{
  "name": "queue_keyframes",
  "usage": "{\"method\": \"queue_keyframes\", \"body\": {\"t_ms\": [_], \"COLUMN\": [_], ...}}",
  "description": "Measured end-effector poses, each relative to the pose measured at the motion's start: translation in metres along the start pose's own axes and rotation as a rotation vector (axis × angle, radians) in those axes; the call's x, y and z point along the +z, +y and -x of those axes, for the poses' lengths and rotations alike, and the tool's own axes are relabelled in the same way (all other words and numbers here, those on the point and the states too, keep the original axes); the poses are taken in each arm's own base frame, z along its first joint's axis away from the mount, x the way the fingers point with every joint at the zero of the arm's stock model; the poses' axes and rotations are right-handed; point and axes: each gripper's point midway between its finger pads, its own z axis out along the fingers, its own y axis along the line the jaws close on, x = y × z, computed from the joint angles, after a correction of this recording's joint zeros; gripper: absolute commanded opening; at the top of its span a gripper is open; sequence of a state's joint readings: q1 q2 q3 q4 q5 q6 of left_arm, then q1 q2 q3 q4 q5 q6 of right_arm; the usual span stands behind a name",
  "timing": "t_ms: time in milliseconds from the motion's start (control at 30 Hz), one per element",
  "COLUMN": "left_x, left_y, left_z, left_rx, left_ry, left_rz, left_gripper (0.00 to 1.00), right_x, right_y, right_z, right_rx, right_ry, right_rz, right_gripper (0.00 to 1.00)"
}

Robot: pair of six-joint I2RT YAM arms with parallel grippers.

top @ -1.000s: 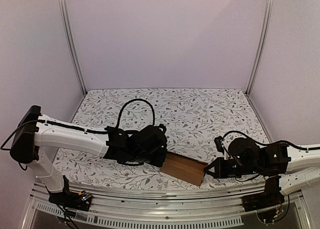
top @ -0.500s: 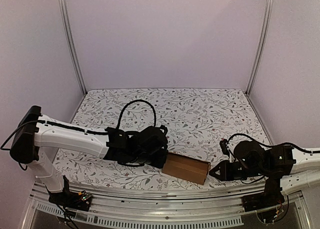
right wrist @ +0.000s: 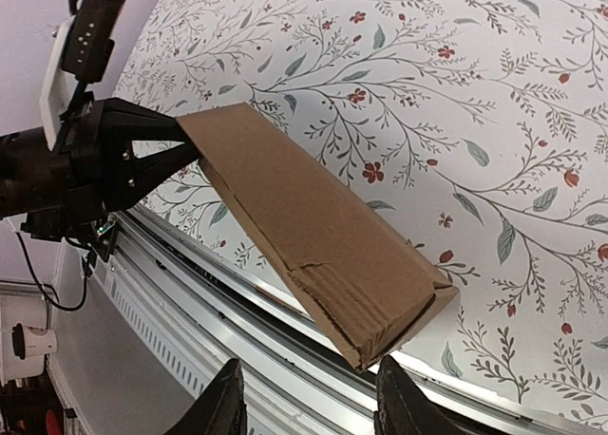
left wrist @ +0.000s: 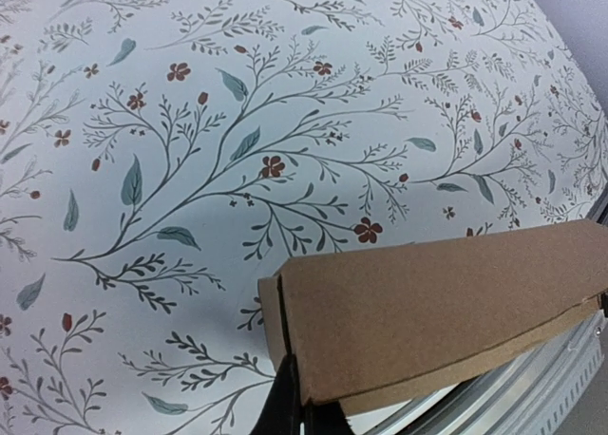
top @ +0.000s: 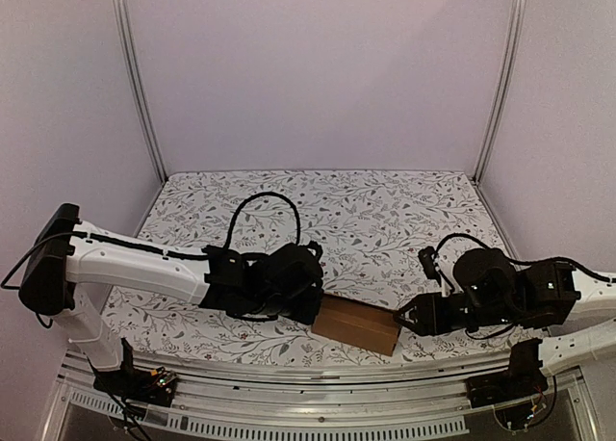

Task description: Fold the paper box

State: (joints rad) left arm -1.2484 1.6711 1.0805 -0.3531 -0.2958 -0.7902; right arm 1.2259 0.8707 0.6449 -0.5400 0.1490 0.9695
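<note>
Counter (top: 385, 220) with floral cloth, two arms reaching in from the near corners toward each other, and the box (top: 358, 324) between them at the near edge, about mid-width. The box is a long brown sleeve, folded mostly flat. Its long axis runs left to right along the near rail, with the right end sitting a bit nearer the rail than the left. Cannot tell whether it rests on the cloth or hangs just above it. The left end effector (top: 314, 311) is clenched on the box's left end: the left wrist view shows dark fingertips pinching the lower corner of that short edge, so the left arm carries it. The right end effector (right wrist: 313, 402) is released, jaws spread. In the right wrist view the box's open right end lies ahead of the fingers, just beyond the tips and off to the right of the gap, with no contact seen. So the box stretches away from the right end effector roughly along its approach line, end-on, with the far end at the left one. Both are close, but only the left has a hold. Judgement: the next move belongs to the right arm, going forward onto that near end to grip it. The sleeve looks thin and could buckle if pushed along its length.
</note>
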Motion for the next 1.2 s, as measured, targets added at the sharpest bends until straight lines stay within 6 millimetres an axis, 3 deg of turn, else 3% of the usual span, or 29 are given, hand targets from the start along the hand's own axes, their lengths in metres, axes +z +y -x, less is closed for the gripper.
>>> {"method": "queue_keyframes", "body": {"t_ms": [167, 300, 433, 700, 867, 1000, 1200], "left_x": [0.000, 0.000, -0.001, -0.001, -0.001, -0.001, -0.001], "left_y": [0.000, 0.001, 0.001, 0.002, 0.001, 0.001, 0.001], "left_z": [0.000, 0.000, 0.000, 0.000, -0.001, -0.001, 0.000], "left_rx": [0.000, -0.004, -0.003, -0.002, -0.002, 0.000, 0.000], "left_ry": [0.000, 0.000, 0.001, 0.007, 0.009, 0.009, 0.007], "left_rz": [0.002, 0.004, 0.006, 0.015, 0.012, 0.012, 0.015], "left_gripper": [0.00, 0.00, 0.00, 0.00, 0.00, 0.00, 0.00], "right_x": [-0.018, -0.028, -0.015, 0.034, 0.057, 0.065, 0.067], "right_y": [0.023, 0.035, 0.039, 0.020, 0.006, 0.008, 0.011], "right_z": [0.026, 0.052, 0.065, 0.048, 0.020, 0.003, 0.000], "right_rx": [-0.096, -0.162, -0.220, -0.268, -0.270, -0.268, -0.233], "right_ry": [-0.067, -0.144, -0.167, -0.097, -0.057, -0.064, -0.118], "right_rz": [0.032, 0.002, -0.074, -0.194, -0.208, -0.205, -0.218], "right_gripper": [0.40, 0.15, 0.01, 0.00, 0.00, 0.00, 0.00]}}
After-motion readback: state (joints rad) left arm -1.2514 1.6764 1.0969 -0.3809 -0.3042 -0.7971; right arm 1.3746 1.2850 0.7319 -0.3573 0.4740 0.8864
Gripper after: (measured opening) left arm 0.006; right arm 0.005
